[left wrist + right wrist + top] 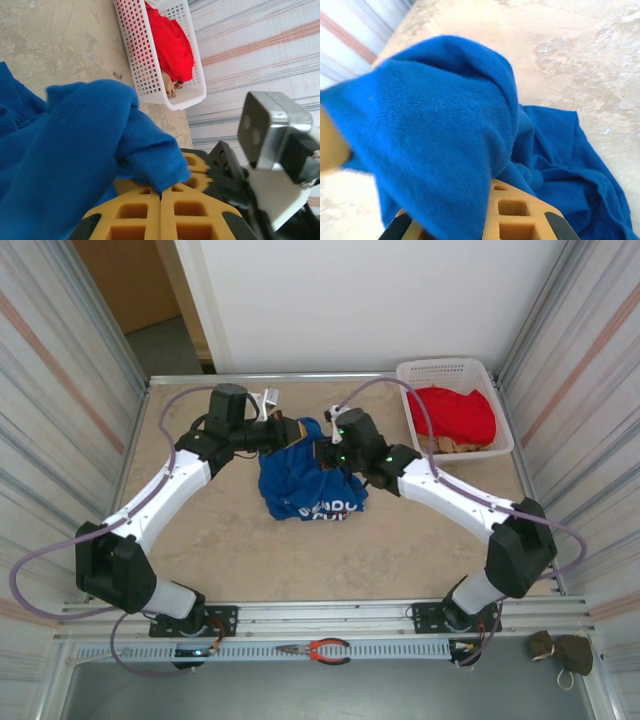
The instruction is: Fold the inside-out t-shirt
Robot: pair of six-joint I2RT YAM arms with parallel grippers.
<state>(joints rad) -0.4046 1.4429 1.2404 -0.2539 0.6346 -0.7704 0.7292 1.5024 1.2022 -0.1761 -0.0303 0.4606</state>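
- Left claw (161, 196) is pinched shut on a bunch of the royal-blue cotton t-shirt (310, 490).
- Right claw (322, 452) is shut on the same cloth, near the left one.
- That t-shirt hangs between them in a crumpled lump, and its low end seems to rest mid-way on the tan stone-look table (230, 540).
- No fold looks made yet. I think it must be spread flat first, so nearly all the job is left.
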